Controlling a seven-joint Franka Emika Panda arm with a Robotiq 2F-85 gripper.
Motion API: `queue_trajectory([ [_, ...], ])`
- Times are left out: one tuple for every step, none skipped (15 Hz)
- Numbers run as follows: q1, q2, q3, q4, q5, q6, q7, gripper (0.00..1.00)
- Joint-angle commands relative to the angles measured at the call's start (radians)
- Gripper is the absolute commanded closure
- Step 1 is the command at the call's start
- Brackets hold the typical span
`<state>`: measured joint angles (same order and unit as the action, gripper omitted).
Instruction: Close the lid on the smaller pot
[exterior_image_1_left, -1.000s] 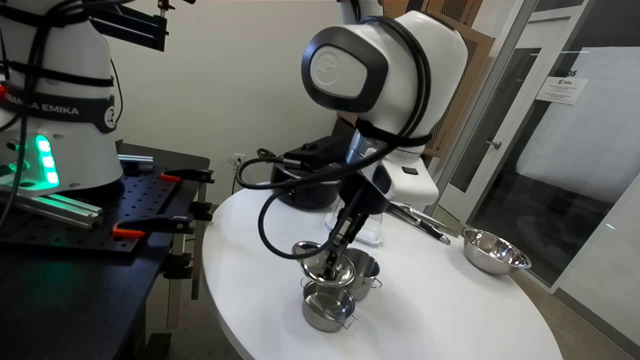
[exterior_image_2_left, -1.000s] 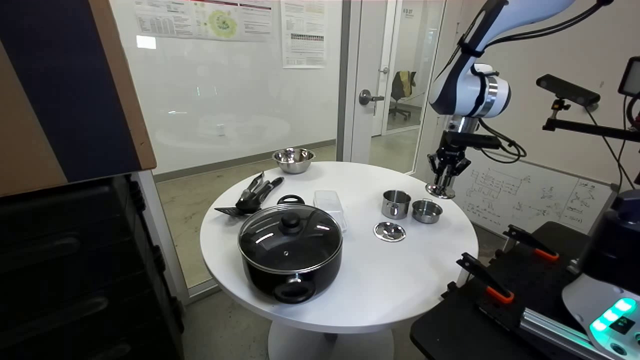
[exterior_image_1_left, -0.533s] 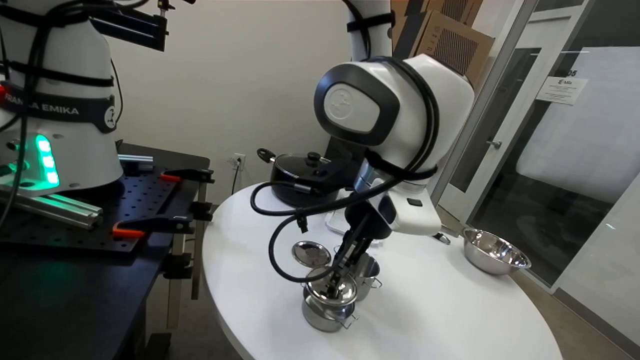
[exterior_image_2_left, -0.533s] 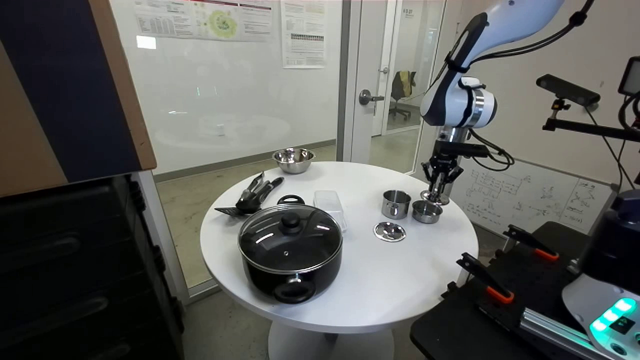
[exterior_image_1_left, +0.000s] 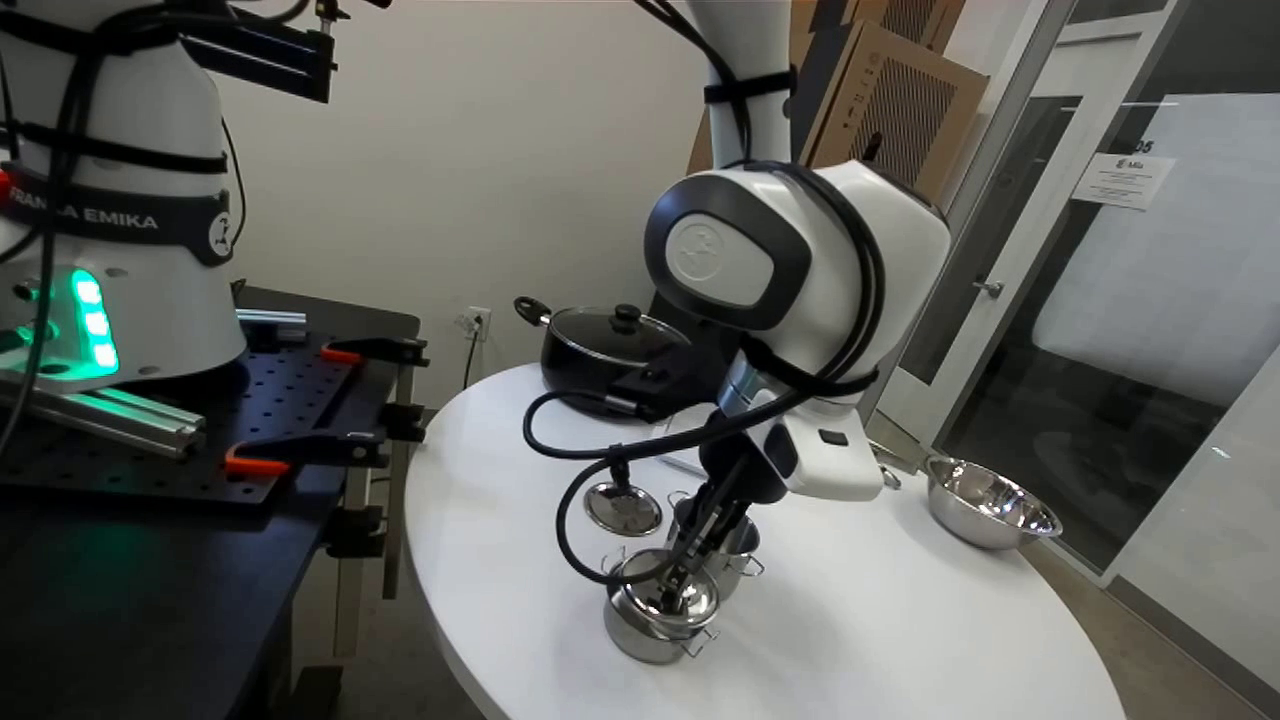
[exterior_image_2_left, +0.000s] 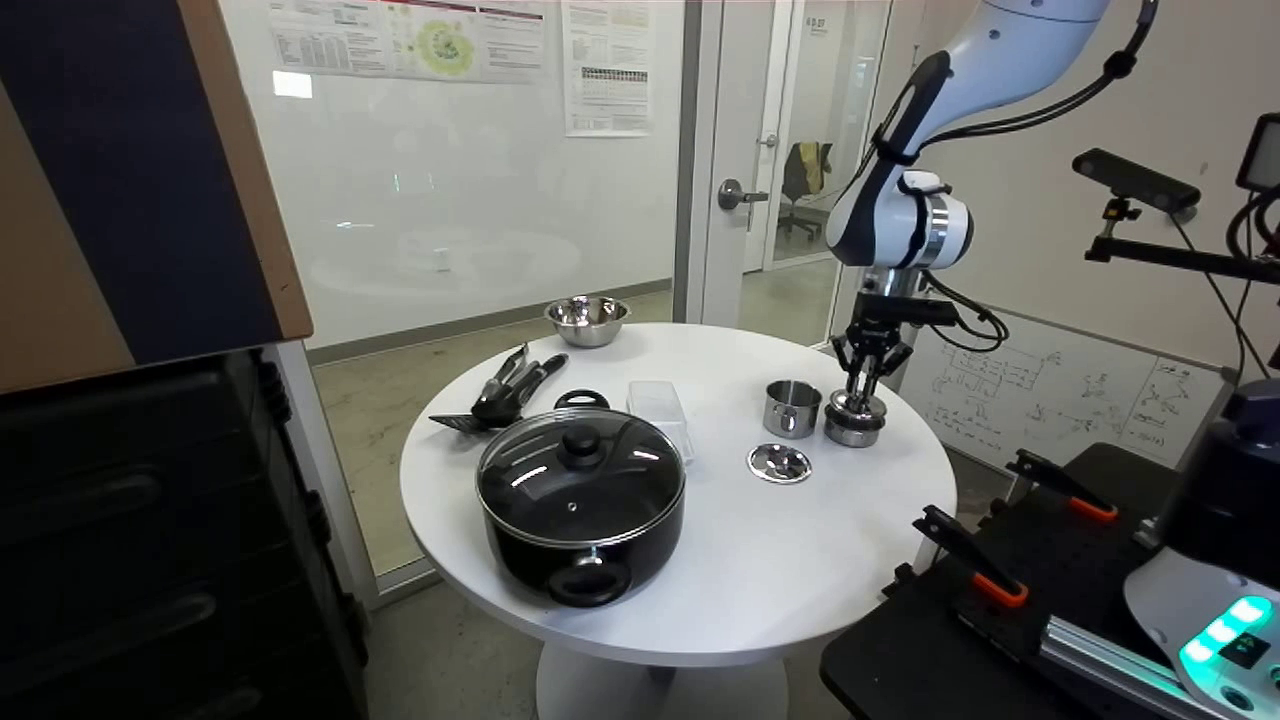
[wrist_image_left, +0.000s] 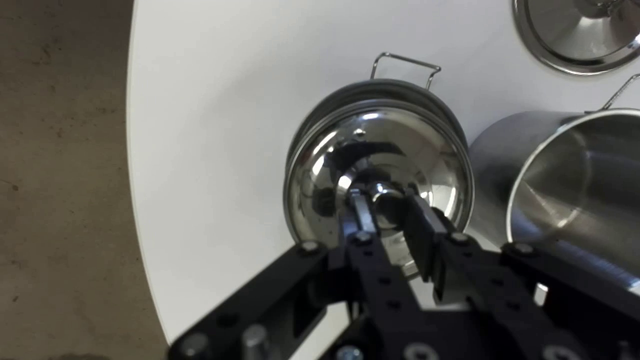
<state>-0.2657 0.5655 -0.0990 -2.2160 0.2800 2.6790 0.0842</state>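
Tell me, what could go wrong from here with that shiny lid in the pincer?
Two things, as a guess. In the wrist view the lid looks off-centre, with a strip of the smaller pot showing past its edge; released there, it might settle crooked. And the taller steel cup stands close beside, so the pincer or lid could knock it if they drift that way.

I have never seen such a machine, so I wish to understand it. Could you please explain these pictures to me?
This is a robot arm ending in a two-fingered gripper. Two views are taken from outside the robot; the third looks down from its wrist. The gripper holds a shiny steel lid over the smaller pot; whether they touch is unclear. The white table also bears a taller steel cup, a second lid, a black pot, kitchen tools, a clear box and a steel bowl.
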Motion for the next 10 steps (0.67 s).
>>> queue_trajectory([
  [0.020, 0.041, -0.001, 0.046, 0.001, -0.021, 0.035, 0.94],
  [0.024, 0.049, -0.001, 0.052, 0.000, -0.022, 0.041, 0.94],
  [0.027, 0.053, -0.001, 0.055, -0.001, -0.022, 0.045, 0.94],
  [0.030, 0.058, -0.001, 0.060, -0.001, -0.023, 0.048, 0.94],
  [0.033, 0.063, -0.002, 0.065, -0.001, -0.025, 0.052, 0.94],
  [0.033, 0.066, -0.002, 0.066, 0.000, -0.023, 0.053, 0.94],
  [0.034, 0.068, -0.002, 0.068, 0.000, -0.024, 0.055, 0.94],
  [0.031, 0.066, 0.000, 0.065, 0.002, -0.023, 0.052, 0.94],
  [0.027, 0.064, 0.002, 0.064, 0.005, -0.021, 0.048, 0.94],
  [0.023, 0.060, 0.005, 0.060, 0.007, -0.019, 0.043, 0.94],
])
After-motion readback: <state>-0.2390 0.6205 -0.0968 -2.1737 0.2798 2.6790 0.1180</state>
